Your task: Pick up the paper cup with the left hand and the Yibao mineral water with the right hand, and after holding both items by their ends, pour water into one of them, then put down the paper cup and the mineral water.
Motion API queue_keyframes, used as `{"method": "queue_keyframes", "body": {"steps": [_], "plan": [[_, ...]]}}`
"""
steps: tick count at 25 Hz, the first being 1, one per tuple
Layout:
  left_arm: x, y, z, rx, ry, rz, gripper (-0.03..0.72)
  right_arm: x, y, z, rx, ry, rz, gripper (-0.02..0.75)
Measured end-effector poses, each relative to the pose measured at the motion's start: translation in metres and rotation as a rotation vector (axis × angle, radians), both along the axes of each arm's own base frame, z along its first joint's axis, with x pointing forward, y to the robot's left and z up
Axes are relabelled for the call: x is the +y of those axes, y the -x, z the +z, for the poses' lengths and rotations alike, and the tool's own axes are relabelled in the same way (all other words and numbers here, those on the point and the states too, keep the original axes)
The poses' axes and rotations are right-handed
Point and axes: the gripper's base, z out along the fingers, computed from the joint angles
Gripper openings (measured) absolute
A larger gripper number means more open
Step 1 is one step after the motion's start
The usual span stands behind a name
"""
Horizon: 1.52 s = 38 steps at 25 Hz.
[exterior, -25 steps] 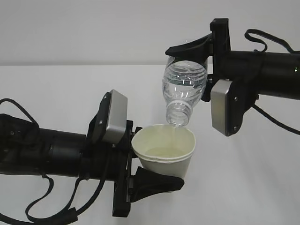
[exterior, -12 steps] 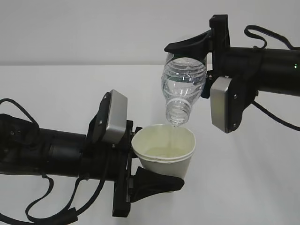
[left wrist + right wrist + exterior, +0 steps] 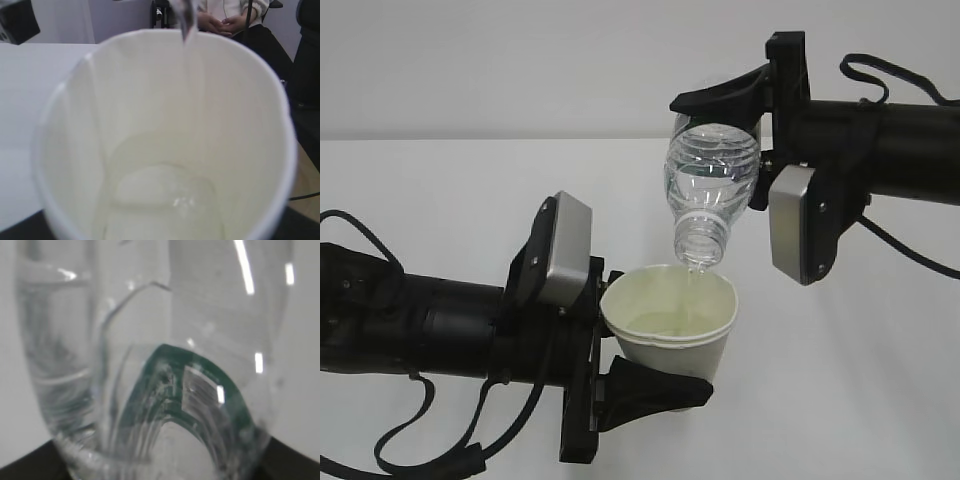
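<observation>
The white paper cup (image 3: 670, 322) is held upright above the table by my left gripper (image 3: 620, 350), which is shut on its base. The clear Yibao mineral water bottle (image 3: 710, 190) hangs neck down over the cup, held at its bottom end by my right gripper (image 3: 740, 105), which is shut on it. The bottle's mouth sits just above the cup's far rim and a thin stream runs into the cup. In the left wrist view the cup (image 3: 165, 145) fills the frame with water pooled at its bottom. In the right wrist view the bottle (image 3: 155, 365) shows its green label.
The white table (image 3: 440, 200) runs behind and under both arms. Black cables (image 3: 420, 440) hang from the left arm. A seated person (image 3: 220, 20) shows behind the cup in the left wrist view.
The bottle and right gripper shifted slightly left and tipped a bit more upright-inverted early on; they hold still now. The cup and left arm have not moved.
</observation>
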Motion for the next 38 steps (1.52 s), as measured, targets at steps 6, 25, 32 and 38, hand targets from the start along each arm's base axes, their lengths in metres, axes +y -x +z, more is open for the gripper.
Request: {"method": "queue_keyframes", "body": {"steps": [6, 25, 32, 38], "plan": [[0.0, 0.0, 0.0, 0.0, 0.0, 0.0, 0.429, 0.0, 0.0, 0.0, 0.0, 0.0, 0.001, 0.442], [0.0002, 0.0023, -0.0011, -0.009, -0.013, -0.028, 0.429, 0.0, 0.0001, 0.0, 0.0, 0.0, 0.001, 0.442], [0.0002, 0.0023, -0.0011, -0.009, -0.013, -0.028, 0.429, 0.0001, 0.0001, 0.0001, -0.001, -0.001, 0.002, 0.442], [0.0002, 0.0023, -0.0011, -0.009, -0.013, -0.028, 0.429, 0.0001, 0.0001, 0.0001, -0.001, -0.001, 0.002, 0.442]]}}
